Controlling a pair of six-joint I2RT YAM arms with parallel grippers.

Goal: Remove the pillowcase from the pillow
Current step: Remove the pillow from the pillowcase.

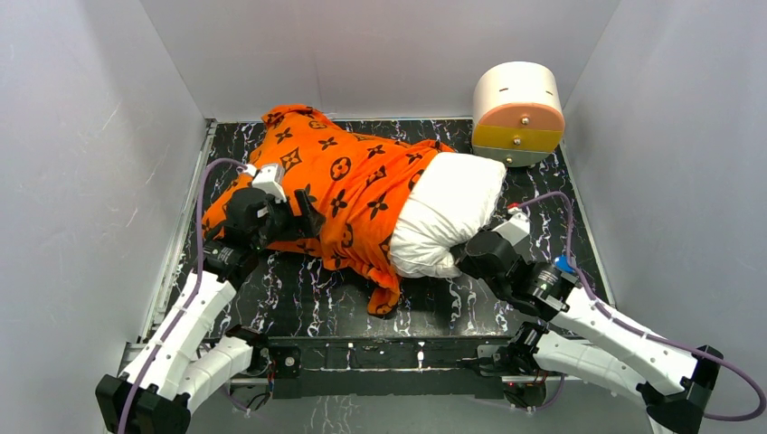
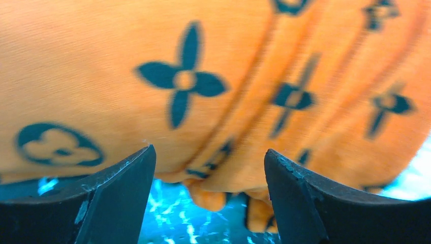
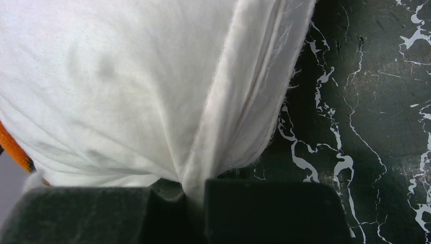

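Pillowcase [image 1: 344, 181] is bright orange with dark brown flowers, circles and diamonds printed all over. Pillow [image 1: 452, 212] is just plain white. The table [image 1: 298, 303] has that black marble look with white veins, and the round box [image 1: 518, 108] is cream, with a peach drawer front above a yellow one.

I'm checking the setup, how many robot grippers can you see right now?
2. The left gripper is open at the near edge of the orange pillowcase; the right gripper is shut on the seam of the white pillow. None seems hidden.
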